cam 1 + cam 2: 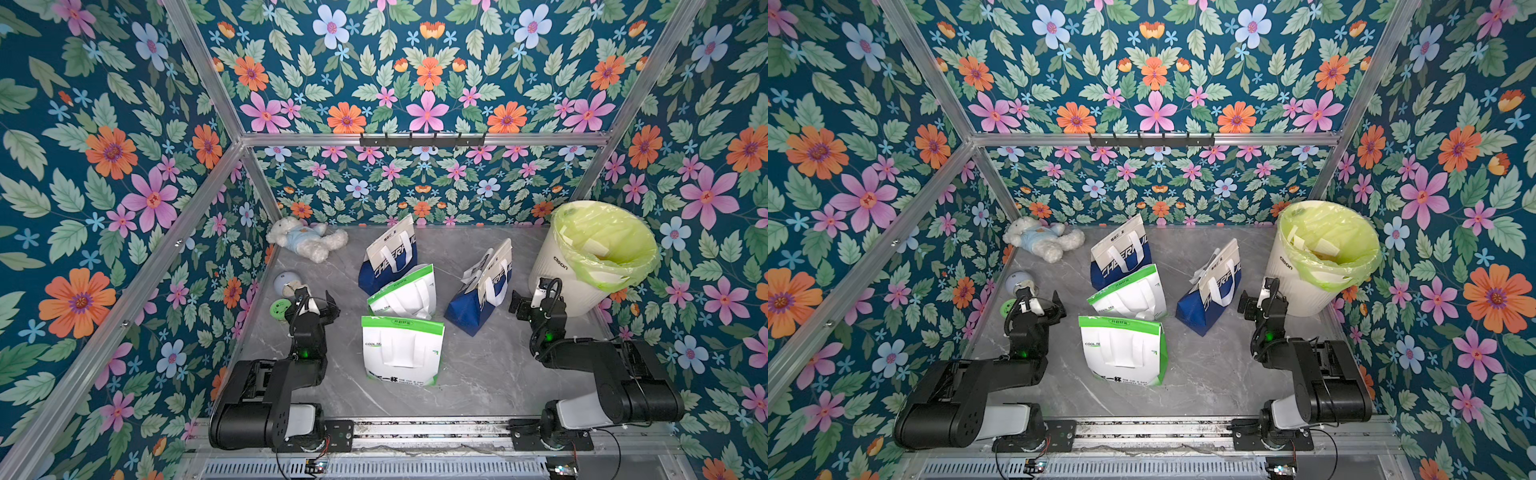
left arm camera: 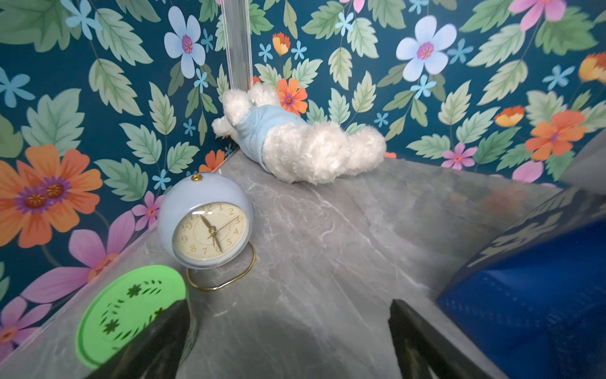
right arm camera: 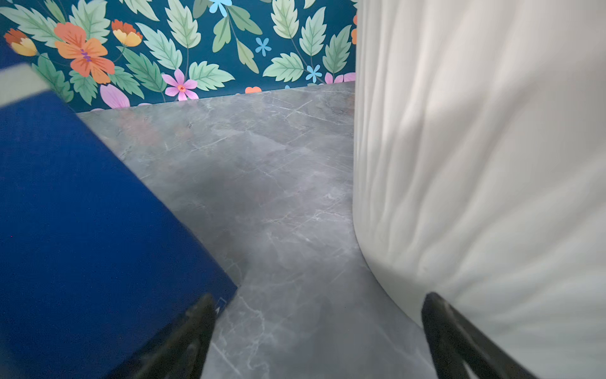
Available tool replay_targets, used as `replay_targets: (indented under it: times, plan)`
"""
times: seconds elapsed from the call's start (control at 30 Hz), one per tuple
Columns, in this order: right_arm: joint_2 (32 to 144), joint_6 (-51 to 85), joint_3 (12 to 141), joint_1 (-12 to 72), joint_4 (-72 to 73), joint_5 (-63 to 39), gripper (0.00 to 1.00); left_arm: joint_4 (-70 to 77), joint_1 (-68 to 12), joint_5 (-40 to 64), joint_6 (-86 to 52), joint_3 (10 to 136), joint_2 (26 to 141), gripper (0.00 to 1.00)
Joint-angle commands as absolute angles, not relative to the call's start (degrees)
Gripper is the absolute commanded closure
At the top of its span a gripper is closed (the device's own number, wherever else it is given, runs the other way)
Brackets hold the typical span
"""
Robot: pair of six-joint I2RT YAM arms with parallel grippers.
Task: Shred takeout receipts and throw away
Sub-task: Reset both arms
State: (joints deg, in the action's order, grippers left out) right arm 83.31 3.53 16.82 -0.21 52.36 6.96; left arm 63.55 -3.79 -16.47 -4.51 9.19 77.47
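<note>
While both my arms sit low over the grey table (image 1: 478,374), I place everything by the white bin (image 1: 552,266) with its yellow-green liner (image 1: 627,266). Torn white pieces of the takeout receipts (image 1: 598,248) lie inside the bin against the liner. Both top views show them (image 1: 1323,248), but I cannot count the pieces.

My right gripper (image 1: 530,297) hangs just beside the bin, low at its wall, between the bin and the nearer blue-and-white bag (image 1: 478,299). Its jaws stand wide apart and nothing lies between them. In the right wrist view the right gripper (image 3: 319,334) frames bare table, with the bin's ribbed wall (image 3: 475,164) behind one finger and the bag's blue side (image 3: 82,213) behind the other. I cannot tell whether either finger touches.

My left gripper (image 1: 316,301) is well apart from the bin, beyond all the bags. It too is spread wide and empty, as the left wrist view (image 2: 288,341) shows.

Past the nearer bag, farther from the bin, stand a second blue-and-white bag (image 1: 386,266) and two green-and-white bags (image 1: 405,291) (image 1: 399,353), the last one standing upright.

Farthest from the bin, along the opposite wall, are a plush bear (image 1: 303,241), a pale blue clock (image 2: 206,229) and a green round disc (image 2: 128,311).
</note>
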Motion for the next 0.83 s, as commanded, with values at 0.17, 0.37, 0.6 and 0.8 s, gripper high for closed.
replay_targets:
  times: [0.17,0.37,0.6,0.8]
  plan:
    - [83.3,3.5,17.0,-0.2,53.8,6.4,0.01,88.9,-3.0,-15.5,-1.3,8.0,93.1,0.02]
    - [83.3,3.6,17.0,-0.2,53.7,6.3,0.01,78.1,-3.1,-13.4,-1.0,12.3,92.0,0.04]
    - [83.3,3.7,17.3,-0.2,53.2,6.0,0.01,72.2,-3.3,-15.8,-1.3,15.5,92.2,0.01]
    - [83.2,3.8,17.3,-0.2,53.0,6.0,0.01,72.2,-3.9,-16.4,-1.1,15.4,92.1,0.01]
